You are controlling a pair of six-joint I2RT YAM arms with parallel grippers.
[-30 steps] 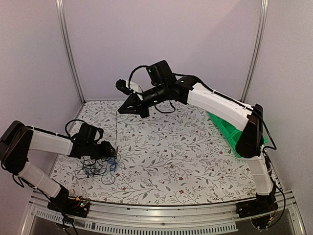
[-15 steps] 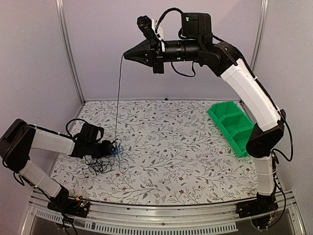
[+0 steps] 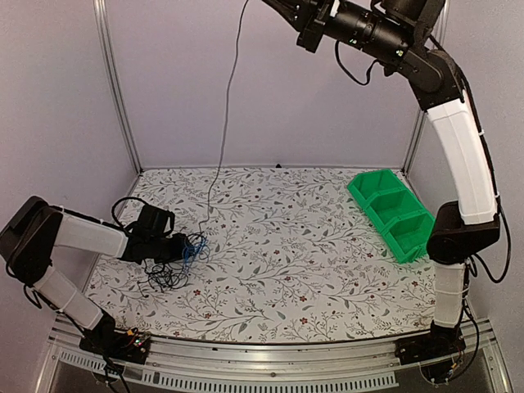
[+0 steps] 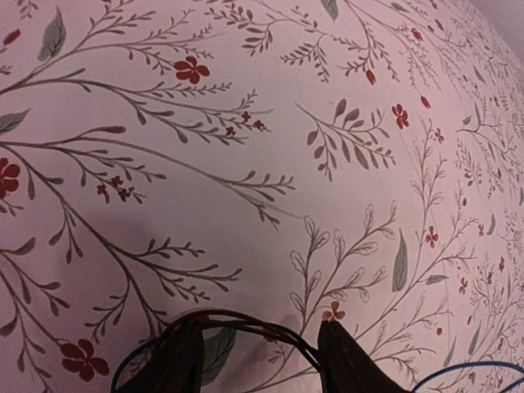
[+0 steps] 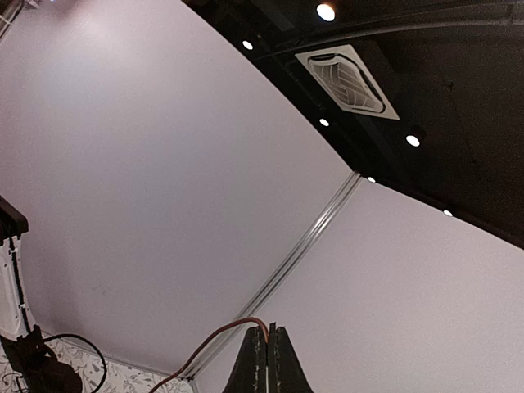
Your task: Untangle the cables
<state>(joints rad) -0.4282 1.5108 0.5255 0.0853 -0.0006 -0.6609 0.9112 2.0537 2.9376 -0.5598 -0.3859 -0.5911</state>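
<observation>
The left pincer (image 4: 259,334) lies low on the left side of the table (image 3: 311,270). It sits right in a small tangle of cables (image 3: 166,274). Its two fingers (image 4: 182,364) stand apart, so it is let go and not squeezing. Thin black cables (image 4: 246,322) run across the gap between the tips. A blue cable (image 4: 471,370) shows just beside them, on the right. The right arm (image 3: 463,139) reaches way up high, and its tip goes past the top edge of the top view. The right pincer (image 5: 267,336) is clenched tight on one long cable (image 3: 227,123). In the wrist view this cable comes out from between the closed fingers and bends down to the left. From above, it hangs down in a long line to the table near the tangle and then joins it. A green bin (image 3: 412,241) with three parts sits on the right side of the table, well apart from the cables.
</observation>
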